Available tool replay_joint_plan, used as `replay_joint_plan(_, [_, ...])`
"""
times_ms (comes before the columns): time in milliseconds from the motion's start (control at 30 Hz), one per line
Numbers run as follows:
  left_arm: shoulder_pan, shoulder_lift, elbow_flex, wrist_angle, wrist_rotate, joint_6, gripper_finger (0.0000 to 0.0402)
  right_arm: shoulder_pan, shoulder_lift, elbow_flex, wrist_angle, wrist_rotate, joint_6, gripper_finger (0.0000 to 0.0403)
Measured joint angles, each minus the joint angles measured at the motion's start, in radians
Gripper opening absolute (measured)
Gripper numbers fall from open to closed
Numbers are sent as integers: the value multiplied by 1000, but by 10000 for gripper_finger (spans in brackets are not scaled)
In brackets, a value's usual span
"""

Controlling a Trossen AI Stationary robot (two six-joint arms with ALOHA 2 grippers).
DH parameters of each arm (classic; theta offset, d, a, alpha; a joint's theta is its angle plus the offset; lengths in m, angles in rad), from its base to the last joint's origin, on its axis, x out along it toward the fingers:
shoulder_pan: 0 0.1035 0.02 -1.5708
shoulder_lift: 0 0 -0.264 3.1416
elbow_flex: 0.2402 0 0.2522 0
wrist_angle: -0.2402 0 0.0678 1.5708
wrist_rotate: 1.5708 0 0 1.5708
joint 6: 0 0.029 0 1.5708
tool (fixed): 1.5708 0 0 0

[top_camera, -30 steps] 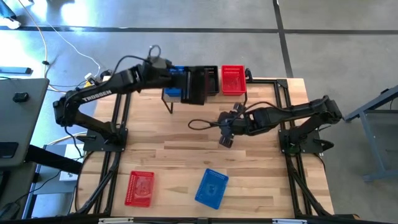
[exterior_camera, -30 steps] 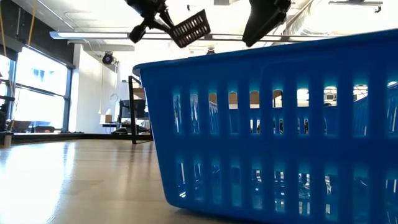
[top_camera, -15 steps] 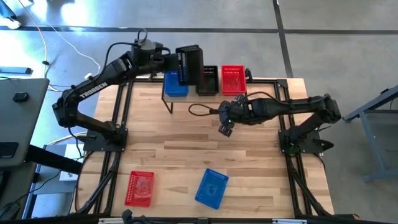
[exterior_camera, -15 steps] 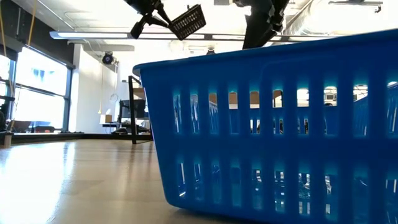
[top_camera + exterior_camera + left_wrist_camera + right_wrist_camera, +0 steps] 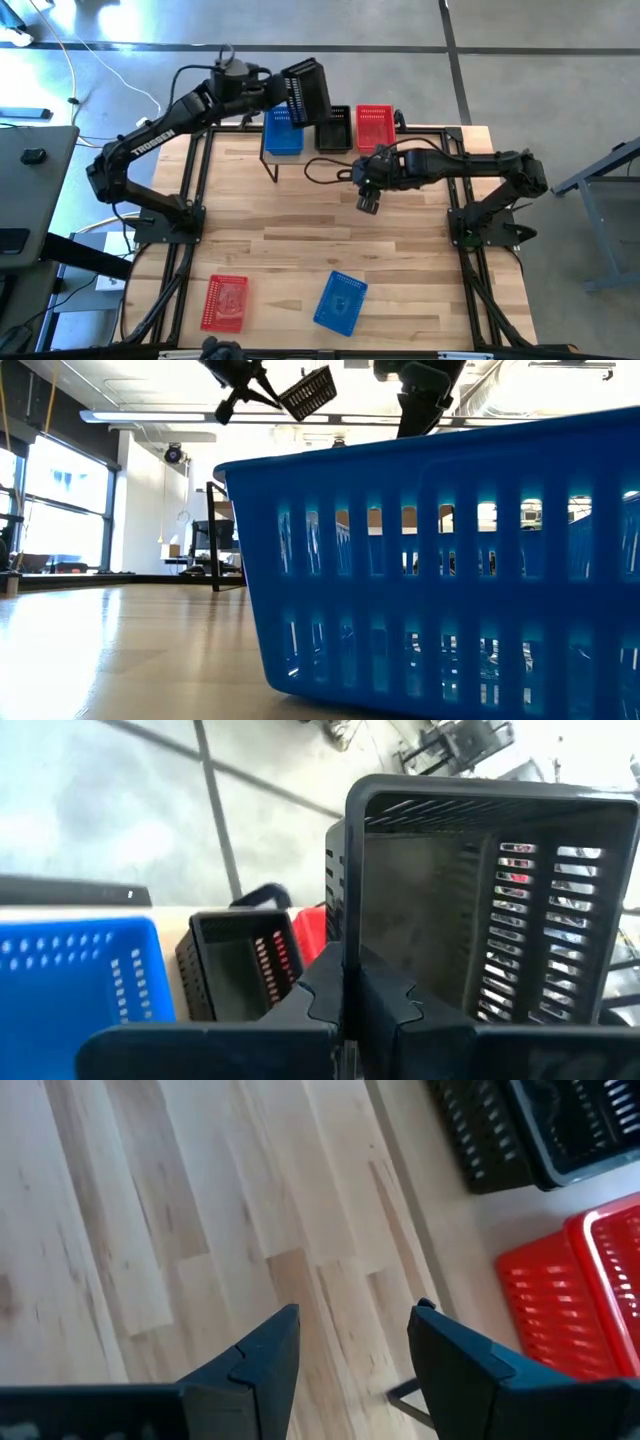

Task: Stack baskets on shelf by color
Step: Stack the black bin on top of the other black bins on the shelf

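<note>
Our left gripper point(image 5: 283, 97) is clamped on the rim of a black basket point(image 5: 306, 92), holding it tilted in the air. Just below it on the shelf point(image 5: 270, 157) we see a blue basket point(image 5: 282, 135), beside that a second black basket point(image 5: 334, 131), then a red basket point(image 5: 375, 127) farthest along. Our right gripper point(image 5: 365, 203) hangs over the tabletop point(image 5: 280, 240) in front of the shelf, fingers point(image 5: 265, 1355) spread with nothing between them. Well away, at the table's near edge, lie another red basket point(image 5: 225, 302) and another blue basket point(image 5: 340, 302).
</note>
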Motion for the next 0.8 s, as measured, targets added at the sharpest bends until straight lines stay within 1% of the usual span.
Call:
replay_joint_plan(133, [-21, 39, 0, -17, 6, -40, 0, -12, 0, 0, 0, -5, 19, 172])
replay_joint_plan(300, [-35, 99, 0, -17, 40, -91, 0, -18, 0, 0, 0, -52, 29, 172])
replay_joint_plan(500, [-36, 161, 0, -12, 87, -143, 0, -18, 0, 0, 16, -55, 44, 172])
replay_joint_plan(667, [-17, 203, 0, -12, 185, -169, 0, -18, 0, 0, 16, -55, 44, 172])
replay_joint_plan(800, [15, 219, 0, -11, 215, -183, 0, -18, 0, 0, 15, -55, 44, 172])
